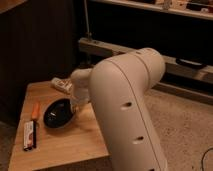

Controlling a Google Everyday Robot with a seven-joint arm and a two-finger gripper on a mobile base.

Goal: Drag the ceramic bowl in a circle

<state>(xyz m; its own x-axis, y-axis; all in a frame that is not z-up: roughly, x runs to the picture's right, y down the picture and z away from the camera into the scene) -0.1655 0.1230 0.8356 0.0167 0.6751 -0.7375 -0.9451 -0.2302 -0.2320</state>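
Closed jaws sit at the right rim of the ceramic bowl [56, 114], bare table [70, 146] in front.

Single high view, close behind arm [125, 110], facing down-left onto wooden table [75, 145]; gripper [75, 106] at ceramic bowl [57, 114] rim.

The ceramic bowl [57, 113] presented a glossy black glaze, with soft highlights along its rim. The table [75, 145] beneath it was light wood, matt, with straight grain visible. The arm [125, 110] carried a smooth, cream-coloured hard shell with a faint satin sheen, apparently moulded plastic. The gripper [75, 106], located at the bowl's right rim and largely hidden behind the arm, showed the same pale, smooth casing. The floor [185, 130] was a speckled, stone-like surface, matt. The shelf rail [125, 50] behind looked like dull grey metal. The wall panel [35, 45] at left was dark and matt.
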